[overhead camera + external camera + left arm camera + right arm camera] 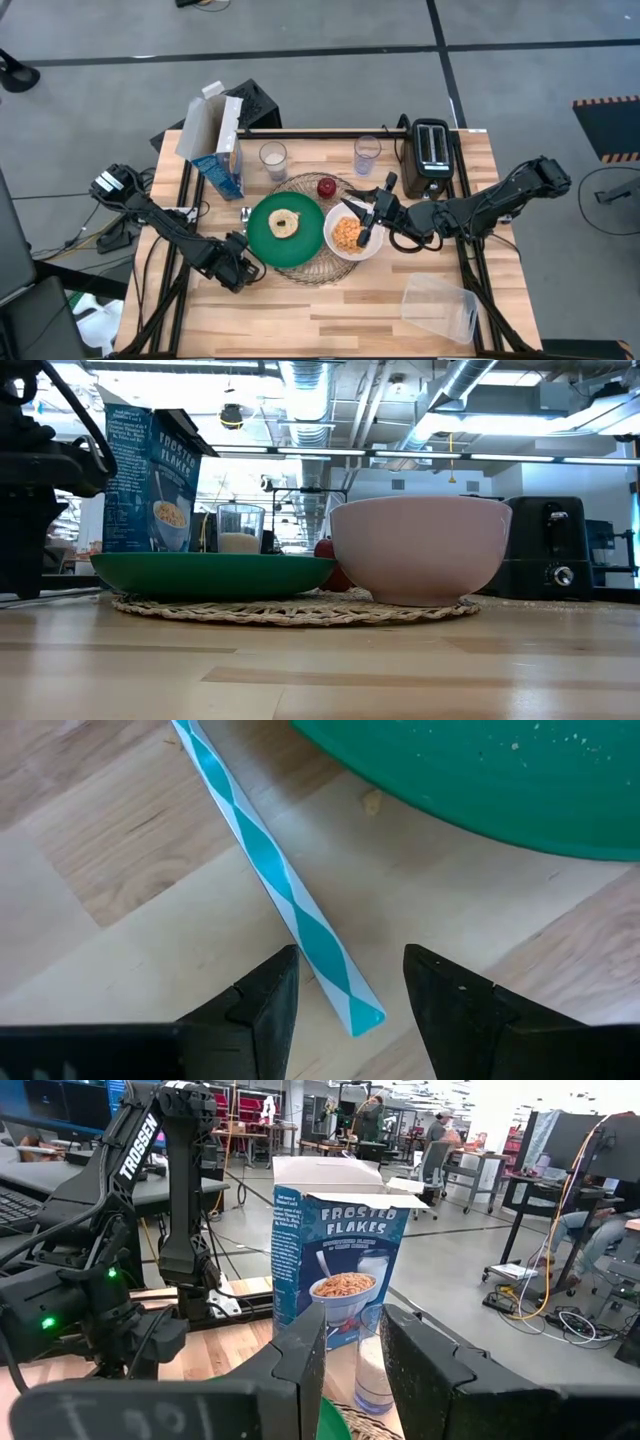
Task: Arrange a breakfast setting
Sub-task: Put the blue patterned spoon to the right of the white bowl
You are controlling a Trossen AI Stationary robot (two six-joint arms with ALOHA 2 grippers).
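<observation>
Round wire mat (300,262) at centre of wooden table (340,310), carrying green plate (262,240) with pale bagel (284,223) on it and, just beside, white bowl (335,250) of orange cereal (346,234). Small red apple (327,187) at the mat's far edge; two clear glasses (273,158) behind the mat, one beside the Frosted Flakes box (225,150), the other near the black toaster (431,146). Left gripper (243,272) low over the table beside the plate, fingers (265,1010) apart, straddling the end of a teal-and-white striped handle (275,880) lying flat, unclamped. Right gripper (372,210) over the bowl's rim, fingers (300,1360) parted, holding nothing. Clear plastic tub (440,307) at the near right corner, well apart.
</observation>
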